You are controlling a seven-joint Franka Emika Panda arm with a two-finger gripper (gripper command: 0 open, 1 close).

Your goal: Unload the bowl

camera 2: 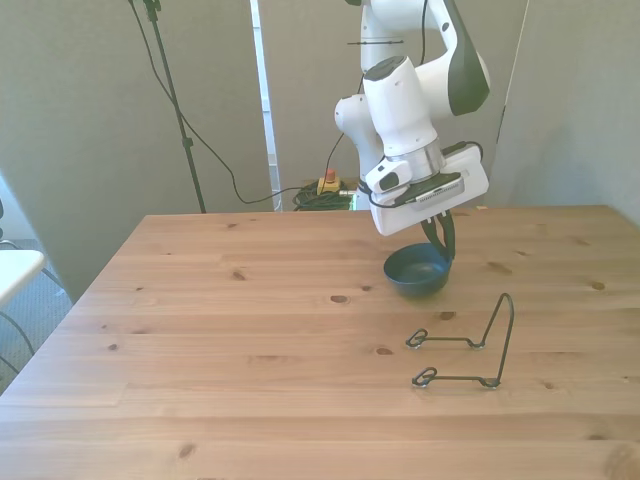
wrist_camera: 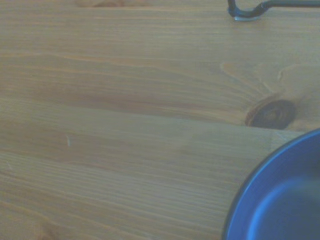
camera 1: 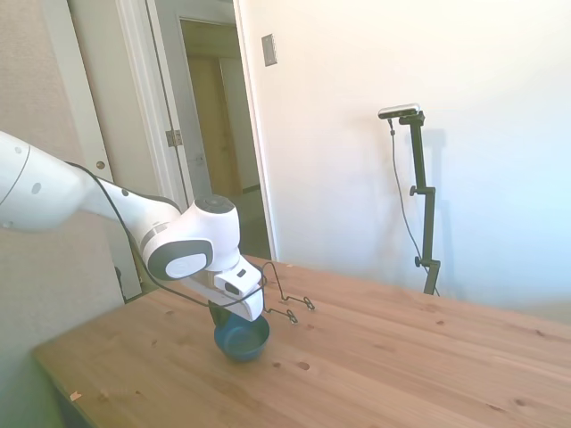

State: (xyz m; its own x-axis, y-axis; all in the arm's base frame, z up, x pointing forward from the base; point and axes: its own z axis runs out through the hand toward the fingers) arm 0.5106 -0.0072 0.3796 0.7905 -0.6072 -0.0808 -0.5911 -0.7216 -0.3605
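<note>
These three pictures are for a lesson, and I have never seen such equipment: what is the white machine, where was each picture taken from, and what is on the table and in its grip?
The white machine is a robot arm ending in a two-finger gripper. One picture is taken from beside the wooden table, one from across it, and the blurry close-up from a camera on the arm's wrist. The gripper holds the rim of a small round dark blue-teal bowl, which sits low at the tabletop, though the pictures do not settle whether it touches. A thin black wire rack stands on the table apart from the bowl, with nothing in it. The close-up shows the bowl's edge and one loop of the rack.
</note>
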